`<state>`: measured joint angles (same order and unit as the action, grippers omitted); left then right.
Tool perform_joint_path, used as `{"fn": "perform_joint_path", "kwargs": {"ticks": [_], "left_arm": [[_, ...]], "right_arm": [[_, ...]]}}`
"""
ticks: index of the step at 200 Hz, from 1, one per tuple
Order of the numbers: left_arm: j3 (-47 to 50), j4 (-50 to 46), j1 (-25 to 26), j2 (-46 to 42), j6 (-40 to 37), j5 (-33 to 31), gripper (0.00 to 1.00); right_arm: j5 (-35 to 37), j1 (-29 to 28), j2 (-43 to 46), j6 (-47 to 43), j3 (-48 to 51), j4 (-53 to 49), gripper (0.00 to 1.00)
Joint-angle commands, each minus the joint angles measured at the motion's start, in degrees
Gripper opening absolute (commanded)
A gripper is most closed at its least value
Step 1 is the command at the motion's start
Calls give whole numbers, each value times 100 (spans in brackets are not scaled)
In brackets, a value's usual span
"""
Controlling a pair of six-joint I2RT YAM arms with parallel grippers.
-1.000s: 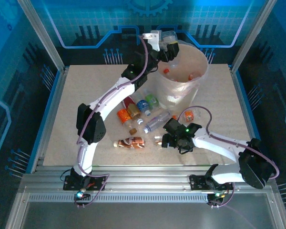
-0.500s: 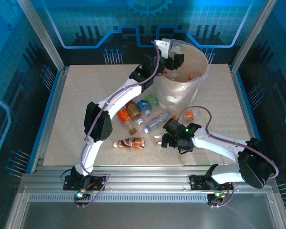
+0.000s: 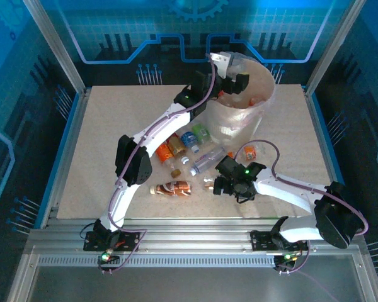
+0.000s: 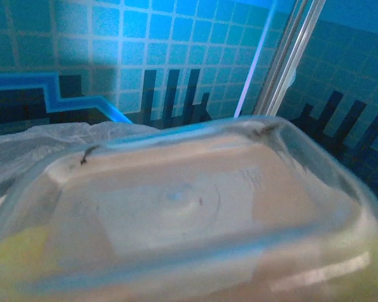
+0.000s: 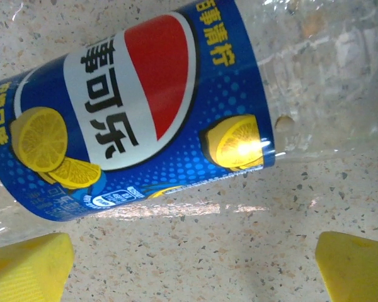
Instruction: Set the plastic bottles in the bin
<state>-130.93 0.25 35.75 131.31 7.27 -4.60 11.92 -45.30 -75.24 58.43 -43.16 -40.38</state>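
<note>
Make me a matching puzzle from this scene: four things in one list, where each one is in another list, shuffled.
Things:
1. bin
2. blue-labelled bottle
3. left gripper
4. lone orange bottle

Places:
A. lying on the table, in front of the bin's right side
B. standing on the far half of the table
C. above the bin's opening
D. lying on the table just ahead of the right gripper

Pairs: 1-B; 2-D; 3-C; 4-A
</note>
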Motion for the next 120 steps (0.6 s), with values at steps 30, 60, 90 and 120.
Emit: {"fn": "perform_joint_path", "kwargs": {"ticks": [30, 60, 90, 120], "left_arm": [[-274, 45, 42, -261, -251, 19, 99], [-324, 62, 46, -310, -306, -16, 99], [-346, -25, 51, -449, -317, -152, 99], [-315, -105, 61, -811, -352, -190, 99]], "right_arm": [[43, 51, 87, -42, -17, -58, 100], [67, 48, 132, -51, -14, -66, 100], [92, 50, 189, -39, -17, -100, 100], [105, 54, 276, -33, -26, -170, 100]]}}
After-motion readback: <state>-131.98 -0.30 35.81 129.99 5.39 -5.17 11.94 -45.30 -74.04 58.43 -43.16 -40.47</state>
